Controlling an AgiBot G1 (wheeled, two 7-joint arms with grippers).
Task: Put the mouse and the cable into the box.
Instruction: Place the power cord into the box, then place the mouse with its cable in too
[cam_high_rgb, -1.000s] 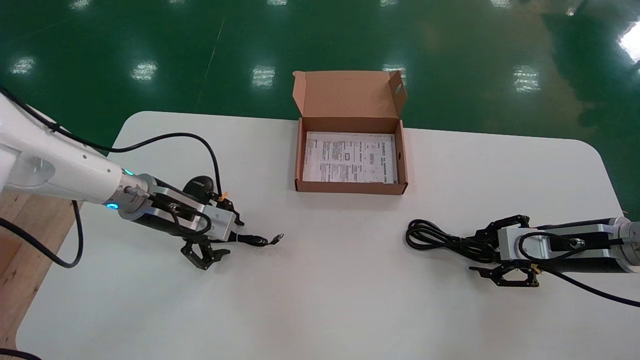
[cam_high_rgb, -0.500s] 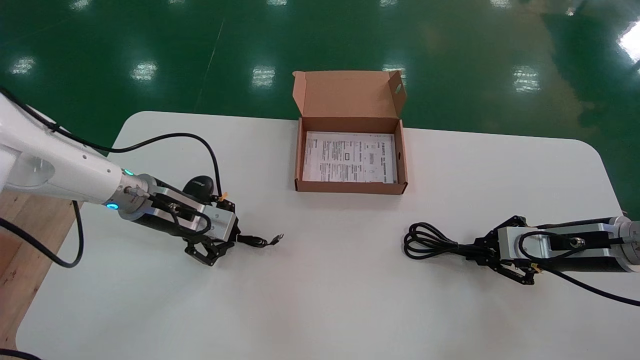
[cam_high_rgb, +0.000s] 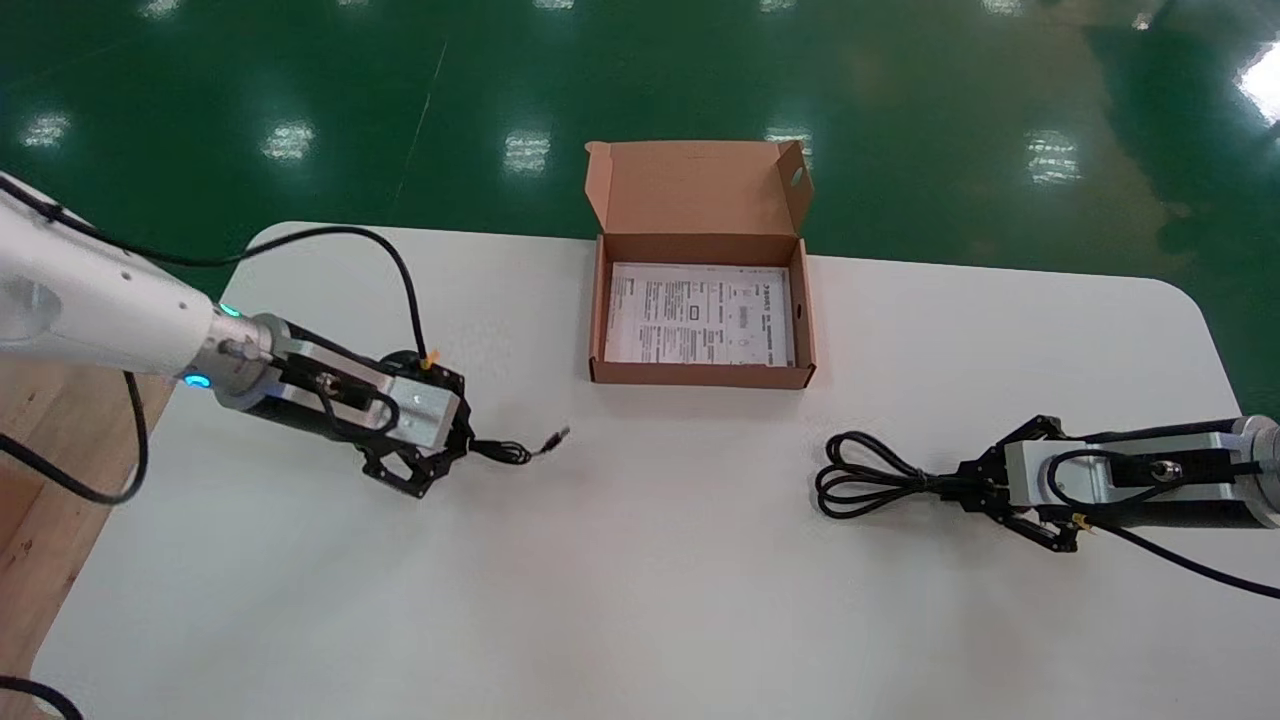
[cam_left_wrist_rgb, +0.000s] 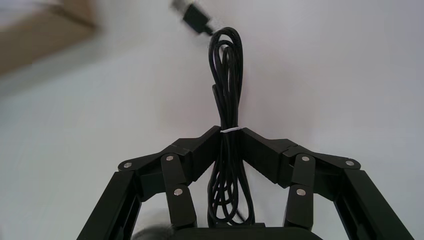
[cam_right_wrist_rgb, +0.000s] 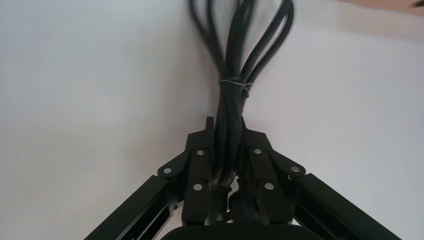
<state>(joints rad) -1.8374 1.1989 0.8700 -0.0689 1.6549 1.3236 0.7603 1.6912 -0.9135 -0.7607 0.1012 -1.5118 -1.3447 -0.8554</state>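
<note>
White table (cam_high_rgb: 640, 610) over glossy green floor (cam_high_rgb: 300, 70) — wooden surface (cam_high_rgb: 40, 545) alongside.

box (cam_high_rgb: 700, 374) far centre, paper (cam_high_rgb: 700, 320) inside | mouse cord (cam_high_rgb: 505, 452) left | cable (cam_high_rgb: 870, 482) right | table (cam_high_rgb: 640, 600) beneath

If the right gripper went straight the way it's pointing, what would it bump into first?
Mostly bare table ahead of the right gripper and its cable; what it would bump into first can't be told, as depth is unclear.

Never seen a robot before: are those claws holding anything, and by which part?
Both. The left gripper grips a thin black bundled cord at its white tie; the right gripper grips a thicker black coiled cable beside its wire tie.
</note>
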